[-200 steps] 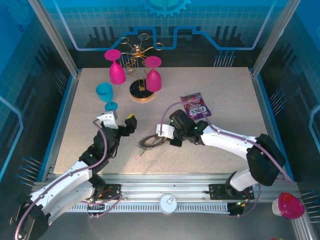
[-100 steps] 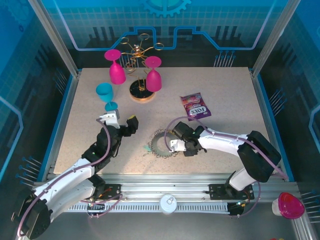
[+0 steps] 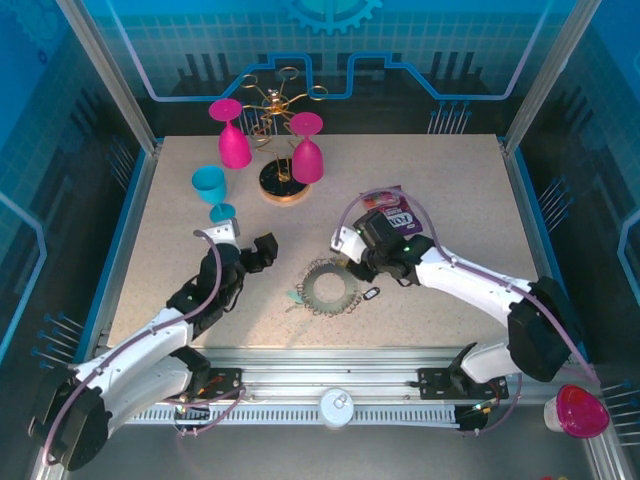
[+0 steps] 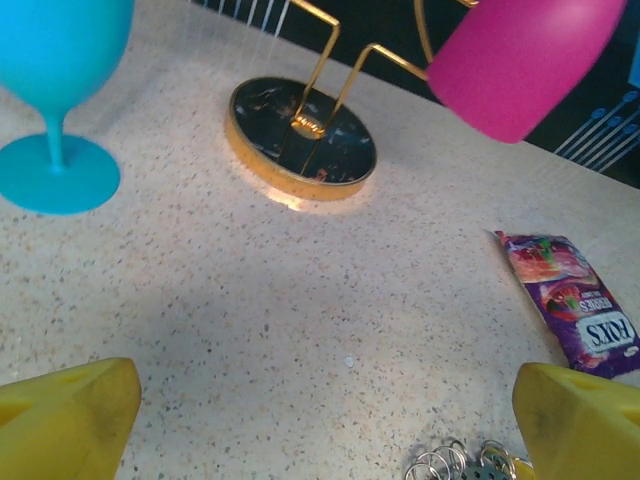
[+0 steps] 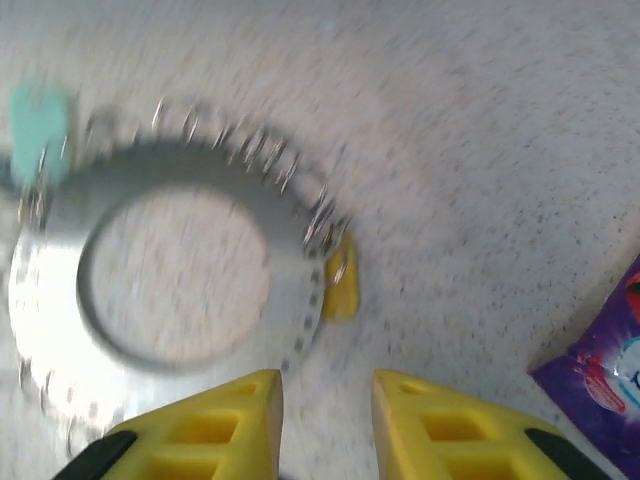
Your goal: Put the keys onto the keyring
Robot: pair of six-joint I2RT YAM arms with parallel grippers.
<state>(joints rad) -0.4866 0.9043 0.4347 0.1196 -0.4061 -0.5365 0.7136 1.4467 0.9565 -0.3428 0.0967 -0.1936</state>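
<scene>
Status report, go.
Left gripper open, hovering. Right gripper open, empty, above keyring. Keyring flat on table; black-tagged key loose beside it.

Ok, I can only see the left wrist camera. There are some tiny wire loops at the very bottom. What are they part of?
Observer: They're the edge of the keyring, a flat grey hoop lying on the table.
Operator: Are there any keys near it?
Observer: A key with a black tag lies on the table just to the right of the hoop.
Operator: Is the other arm holding anything?
Observer: No, the right arm's fingers hover near the hoop's edge, spread apart with nothing between them.
</scene>
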